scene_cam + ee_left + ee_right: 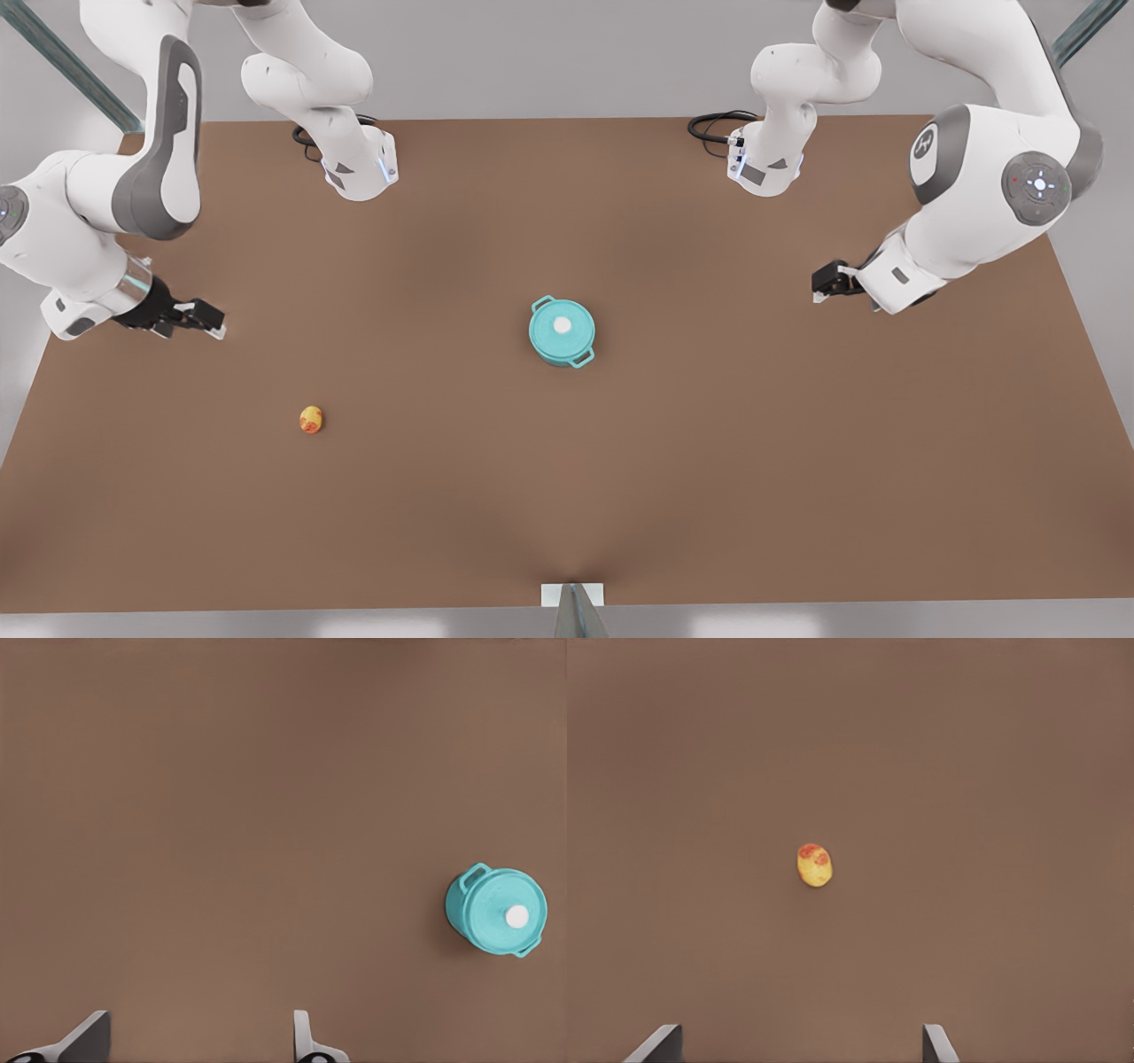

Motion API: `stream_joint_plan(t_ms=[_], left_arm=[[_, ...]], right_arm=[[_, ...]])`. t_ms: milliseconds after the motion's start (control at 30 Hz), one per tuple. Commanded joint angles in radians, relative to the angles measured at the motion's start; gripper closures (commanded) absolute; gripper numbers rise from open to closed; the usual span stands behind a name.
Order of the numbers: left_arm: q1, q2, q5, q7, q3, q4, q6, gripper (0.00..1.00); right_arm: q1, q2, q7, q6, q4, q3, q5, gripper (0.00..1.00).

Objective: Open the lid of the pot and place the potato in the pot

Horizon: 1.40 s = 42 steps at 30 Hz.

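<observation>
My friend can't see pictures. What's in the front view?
A small teal pot with its lid on sits mid-table; a potato lies toward the front view's left. Two grippers, right and left, hang open at the sides.

I see a round teal pot [562,341] under its flat teal lid [562,327] with a white centre knob. The small egg-shaped potato [815,865] is yellow with orange-red patches. Everything lies on a plain brown tabletop [709,461].
</observation>
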Motion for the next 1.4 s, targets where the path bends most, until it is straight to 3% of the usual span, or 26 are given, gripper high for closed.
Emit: stream_joint_plan(t_ms=[0, 67, 100, 167, 300, 367, 400, 433, 533, 733, 1033, 1367], left_arm=[[0.003, 0.001, -0.004, 0.032, 0.0, 0.005, 0.049, 0.0], [-0.022, 0.001, -0.012, 0.024, -0.021, 0.008, 0.053, 0.0], [-0.135, 0.004, 0.02, -0.046, -0.075, -0.006, 0.046, 0.0], [-0.401, 0.09, 0.028, -0.552, -0.078, 0.016, 0.087, 0.0], [-0.634, 0.247, 0.1, -1.033, -0.078, -0.035, 0.369, 0.0], [-0.64, 0.305, 0.092, -1.044, -0.078, -0.015, 0.371, 0.0], [-0.64, 0.368, 0.137, -1.037, -0.074, 0.028, 0.374, 0.0], [-0.639, 0.389, 0.155, -1.037, -0.072, 0.036, 0.409, 0.0], [-0.636, 0.469, 0.16, -1.033, -0.054, 0.062, 0.498, 0.0], [-0.642, 0.518, 0.181, -1.054, -0.055, 0.057, 0.56, 0.0], [-0.685, 0.518, 0.215, -1.106, -0.055, -0.061, 0.672, 0.0], [-0.674, 0.552, 0.218, -1.097, -0.055, -0.062, 0.712, 0.0]], right_arm=[[0.053, 0.001, -0.101, 0.07, 0.0, -0.001, 0.001, 0.0], [0.054, 0.002, -0.101, 0.07, 0.0, 0.002, 0.001, 0.0], [0.054, 0.004, -0.099, 0.07, 0.0, 0.007, 0.001, 0.0], [0.083, 0.024, -0.099, 0.07, 0.0, 0.024, 0.001, 0.0], [0.224, 0.122, -0.071, 0.073, 0.052, 0.024, -0.071, 0.0], [0.246, 0.125, -0.058, 0.068, 0.049, 0.028, -0.057, 0.0], [0.247, 0.176, -0.016, 0.082, 0.049, 0.039, -0.057, 0.06], [0.247, 0.211, -0.016, 0.145, 0.048, 0.043, -0.055, 0.0], [0.243, 0.291, -0.01, 0.214, 0.014, 0.045, -0.057, 0.0], [0.238, 0.334, 0.034, 0.315, -0.02, -0.006, -0.054, 0.0], [0.198, 0.441, 0.021, 0.449, -0.024, -0.007, -0.057, 0.0], [0.168, 0.519, -0.032, 0.504, -0.02, -0.004, -0.052, 0.0]])
